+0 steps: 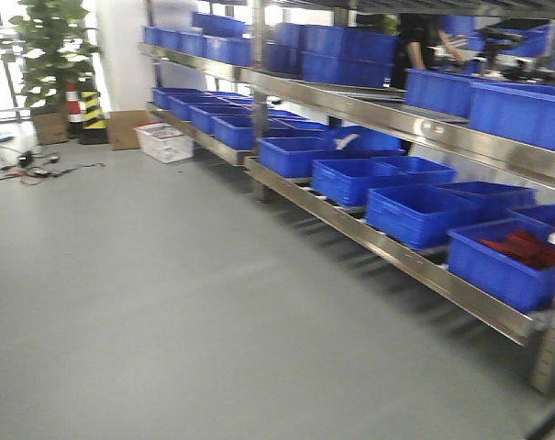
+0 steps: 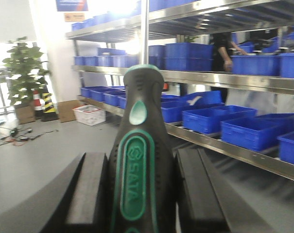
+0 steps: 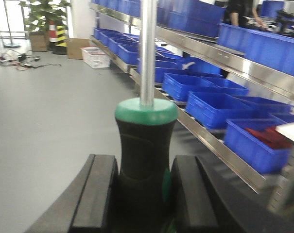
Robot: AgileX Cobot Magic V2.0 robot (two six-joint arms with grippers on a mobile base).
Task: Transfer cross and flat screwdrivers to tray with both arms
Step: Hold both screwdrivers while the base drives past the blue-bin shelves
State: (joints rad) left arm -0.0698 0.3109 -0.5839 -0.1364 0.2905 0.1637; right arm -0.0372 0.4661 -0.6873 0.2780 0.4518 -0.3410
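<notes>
My left gripper [image 2: 141, 191] is shut on a screwdriver [image 2: 139, 150] with a black and green handle marked SATA; its steel shaft points away from me and runs out of the top of the view. My right gripper [image 3: 143, 191] is shut on a second screwdriver [image 3: 144, 141] with a black handle and a green collar; its steel shaft [image 3: 147, 48] points away and runs out of the top of the view. Both are held in the air, facing the shelves. The grey metal tray is out of view. No gripper shows in the front view.
A long steel shelf rack [image 1: 387, 234] with several blue plastic bins [image 1: 415, 213] runs along the right. A person [image 1: 424, 41] stands behind it. Grey floor [image 1: 149, 302] spreads on the left. A potted plant [image 1: 49, 55], striped cones, a cardboard box and a white crate [image 1: 165, 142] stand at the far end.
</notes>
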